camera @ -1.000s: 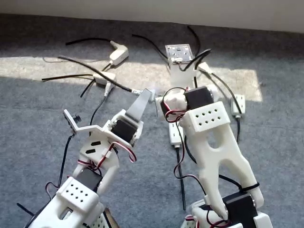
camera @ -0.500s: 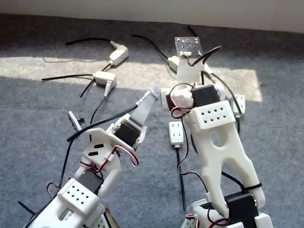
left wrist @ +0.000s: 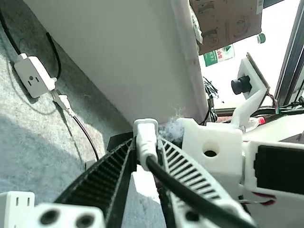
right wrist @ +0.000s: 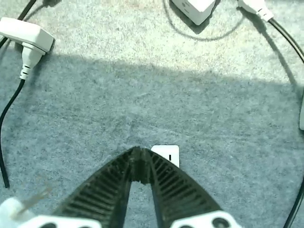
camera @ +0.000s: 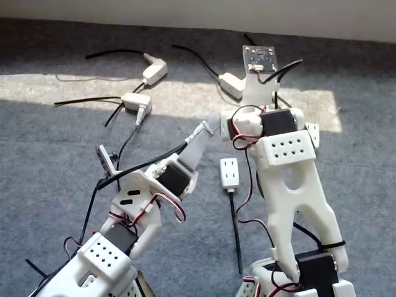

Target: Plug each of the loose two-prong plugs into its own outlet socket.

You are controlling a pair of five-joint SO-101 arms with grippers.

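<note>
My left gripper (camera: 199,134) (left wrist: 142,159) is shut on a white two-prong plug (left wrist: 146,137) with a black cord, held above the carpet at mid-scene. A white outlet socket (camera: 229,172) lies on the floor just right of it. My right gripper (right wrist: 138,156) is shut with nothing in it, low over the carpet, and a white socket face (right wrist: 167,154) shows just past its tips. Another socket (camera: 232,85) (left wrist: 34,76) (right wrist: 197,7) lies farther back with a loose plug (left wrist: 64,102) (right wrist: 256,7) beside it.
Two sockets (camera: 154,69) (camera: 136,102) with plugs and black cords lie at the back left. One more socket (camera: 312,135) sits beside the right arm (camera: 288,167). Cords trail across the grey carpet. A pale wall runs along the back.
The left gripper has carried its plug a little to the right and nearer. The right arm has swung right, uncovering the socket on the floor between the arms.
</note>
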